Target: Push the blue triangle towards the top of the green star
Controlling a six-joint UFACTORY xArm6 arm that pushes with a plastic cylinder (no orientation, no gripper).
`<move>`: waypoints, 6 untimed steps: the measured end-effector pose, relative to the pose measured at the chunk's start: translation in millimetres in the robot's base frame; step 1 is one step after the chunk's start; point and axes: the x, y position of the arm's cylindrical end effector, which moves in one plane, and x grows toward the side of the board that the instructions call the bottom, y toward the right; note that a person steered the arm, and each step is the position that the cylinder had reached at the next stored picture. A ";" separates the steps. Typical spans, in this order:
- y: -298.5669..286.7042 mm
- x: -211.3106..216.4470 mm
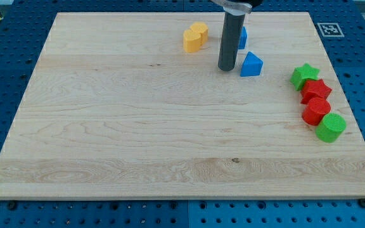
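The blue triangle (251,65) lies on the wooden board (138,126) in the upper right part of the view. My tip (226,68) rests on the board just left of it, with a small gap between them. The green star (305,75) lies to the triangle's right, near the board's right edge. The rod rises from the tip to the view's top and hides part of another blue block (242,37) behind it.
A yellow block (195,37) lies up and left of my tip. Below the green star, a red star (315,90), a red block (315,111) and a green round block (331,127) form a tight column along the right edge.
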 end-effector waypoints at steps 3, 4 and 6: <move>97.9 -8.1; 91.0 -18.1; 104.8 -53.4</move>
